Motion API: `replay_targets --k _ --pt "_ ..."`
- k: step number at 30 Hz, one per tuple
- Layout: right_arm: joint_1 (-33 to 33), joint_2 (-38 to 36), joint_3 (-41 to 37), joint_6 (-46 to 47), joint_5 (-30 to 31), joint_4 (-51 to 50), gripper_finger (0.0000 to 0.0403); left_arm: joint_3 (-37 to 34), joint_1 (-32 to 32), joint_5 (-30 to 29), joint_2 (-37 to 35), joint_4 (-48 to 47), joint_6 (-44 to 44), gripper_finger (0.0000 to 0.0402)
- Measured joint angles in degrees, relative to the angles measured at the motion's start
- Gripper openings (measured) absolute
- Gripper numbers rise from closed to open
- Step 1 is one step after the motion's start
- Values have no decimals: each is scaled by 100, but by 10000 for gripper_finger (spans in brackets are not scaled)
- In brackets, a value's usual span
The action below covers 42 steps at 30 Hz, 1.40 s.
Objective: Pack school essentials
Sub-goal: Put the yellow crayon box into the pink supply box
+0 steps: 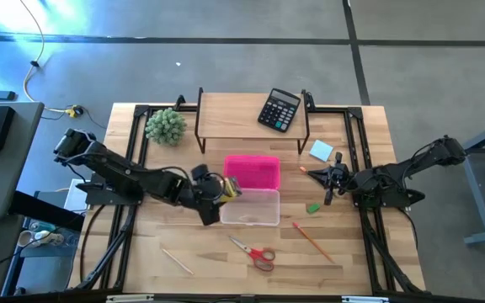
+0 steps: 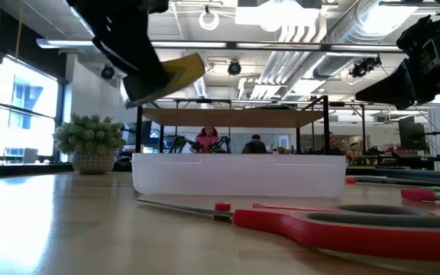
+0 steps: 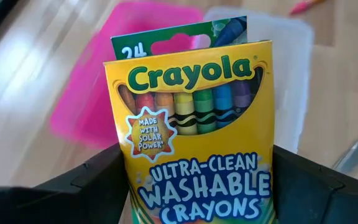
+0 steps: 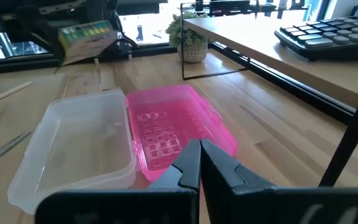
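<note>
From above, the crayon box [image 1: 230, 188] is held by the left gripper [image 1: 223, 188] at the clear tray's [image 1: 251, 210] ten o'clock edge. At desk level, it hangs raised (tilted). The right gripper [image 4: 199, 163] is seen pinched together.

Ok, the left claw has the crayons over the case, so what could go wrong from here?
The left claw holds the crayon box by its lower part, above the clear tray's edge. Released here, it might catch the rim and tip out. It also seems to sit tilted in the low view, so it may land crooked. The right claw waits close to the pink lid.
</note>
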Motion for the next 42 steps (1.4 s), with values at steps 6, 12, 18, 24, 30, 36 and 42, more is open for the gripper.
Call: replay_targets --k 6,12,18,24,30,36,42 --pt "0 0 1 0 0 -14 0 2 86 209 386 728 661 305" --pt "0 2 -1 2 -1 -52 0 0 88 460 763 1363 1040 305" --pt "2 1 -1 1 0 -81 0 0 121 509 1097 1516 1273 305" --pt "2 2 -1 1 0 -113 0 2 270 650 1337 1556 1316 305" --pt "2 2 -1 0 0 -141 0 0 324 900 1427 1518 1456 305" --pt "1 1 -1 1 0 -152 0 2 346 943 1427 1520 1456 305" --pt "0 2 -1 0 0 -152 0 2 395 1101 1427 1524 1444 310"
